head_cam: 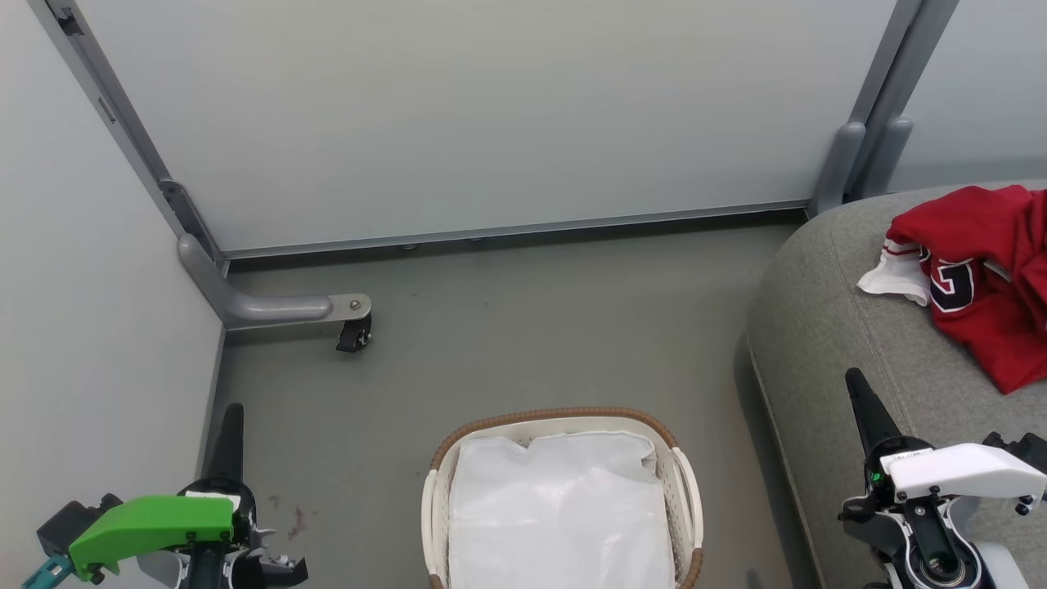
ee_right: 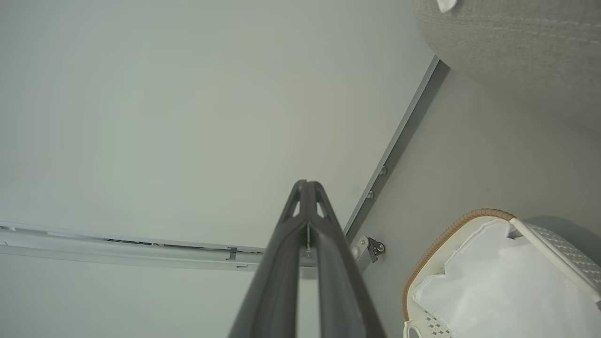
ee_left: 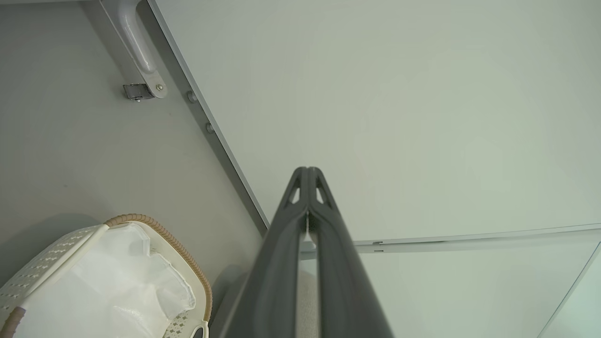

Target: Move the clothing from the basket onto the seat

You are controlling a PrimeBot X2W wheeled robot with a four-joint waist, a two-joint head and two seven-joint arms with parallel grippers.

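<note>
The red clothing (head_cam: 986, 278), with a white sleeve and a dark block letter, lies bunched on the grey seat (head_cam: 826, 327) at the right edge of the head view. The white basket (head_cam: 685, 483) with a brown woven rim stands on the floor at bottom centre; inside it I see only its white liner (head_cam: 560, 511). My left gripper (head_cam: 231, 413) is shut with nothing in it, low at the left, clear of the basket. My right gripper (head_cam: 855, 378) is shut and empty over the seat's front edge. In the wrist views the basket (ee_left: 155, 225) (ee_right: 450, 232) sits beside the shut left gripper (ee_left: 307, 170) and right gripper (ee_right: 306, 183).
Pale partition panels (head_cam: 491, 114) wall the area at the back and left. A grey metal foot with a black caster (head_cam: 353, 334) juts onto the floor (head_cam: 532, 327) at the left. The grey floor stretches between the basket, the panels and the seat.
</note>
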